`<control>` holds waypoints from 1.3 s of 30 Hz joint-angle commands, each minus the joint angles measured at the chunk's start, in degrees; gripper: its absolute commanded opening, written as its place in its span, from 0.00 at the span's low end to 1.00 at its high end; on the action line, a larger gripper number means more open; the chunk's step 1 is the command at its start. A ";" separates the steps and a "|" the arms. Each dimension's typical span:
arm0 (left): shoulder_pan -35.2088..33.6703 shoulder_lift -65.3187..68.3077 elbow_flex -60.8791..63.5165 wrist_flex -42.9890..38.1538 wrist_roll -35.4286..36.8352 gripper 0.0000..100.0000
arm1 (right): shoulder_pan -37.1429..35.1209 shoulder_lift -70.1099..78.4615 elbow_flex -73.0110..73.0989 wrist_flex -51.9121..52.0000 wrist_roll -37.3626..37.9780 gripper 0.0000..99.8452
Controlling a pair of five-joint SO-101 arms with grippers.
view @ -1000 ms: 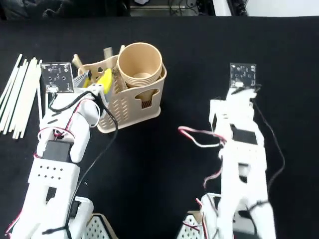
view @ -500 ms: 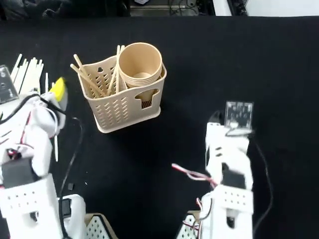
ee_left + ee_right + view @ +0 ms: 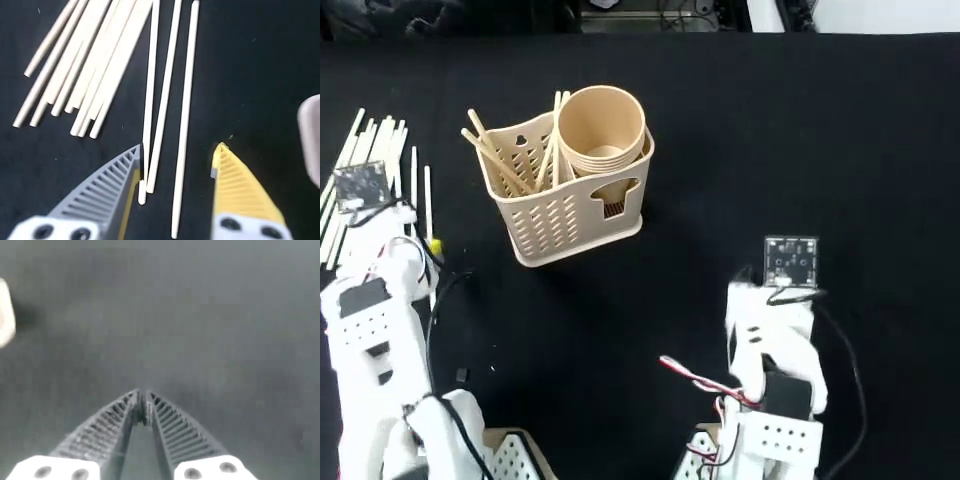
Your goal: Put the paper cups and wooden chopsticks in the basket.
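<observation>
The paper cups [image 3: 603,125] sit nested in the basket [image 3: 570,215] toward the desk's [image 3: 770,120] back edge, left of the middle, with a few sticks leaning in its other compartment. The rest of the wooden chopsticks [image 3: 380,135] lie fanned out by the left edge.

The left gripper [image 3: 178,147] hangs over them, spread wide and holding nothing, with three stray chopsticks [image 3: 165,90] running between its jaws. The right gripper [image 3: 142,392] is pinched closed and empty over bare cloth about halfway between back and front.

These sticks look light, thin and stiff. They won't bend, but I'd guess they roll and pivot easily on the cloth. Pinching near the middle of the length seems wisest. A grip near one end would probably let the stick swing, and closing on several at once may make them cross or squirt out.
</observation>
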 commanded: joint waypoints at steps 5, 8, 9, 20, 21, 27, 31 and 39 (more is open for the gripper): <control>-1.89 16.00 -2.86 -5.89 -3.52 0.23 | -0.62 -4.26 -0.57 18.64 0.00 0.01; -4.09 24.35 -8.66 -5.45 -3.52 0.23 | -0.62 -4.44 -0.57 18.73 0.00 0.01; -4.44 27.16 -11.21 -4.84 -3.43 0.23 | -0.62 -4.44 -0.57 18.73 0.00 0.01; -4.35 40.35 -29.85 2.20 -3.43 0.23 | -0.62 -4.44 -0.57 18.73 0.00 0.01; -4.00 41.14 -30.02 2.11 -3.43 0.22 | -0.62 -4.44 -0.57 18.73 0.00 0.01; -3.91 47.82 -32.57 2.37 -4.84 0.12 | -0.62 -4.44 -0.57 18.73 0.00 0.01; -3.82 51.52 -35.74 4.04 -6.95 0.12 | -0.62 -4.44 -0.57 18.73 0.00 0.01; -3.65 60.57 -42.42 9.67 -9.85 0.04 | -0.62 -4.44 -0.57 18.73 0.00 0.01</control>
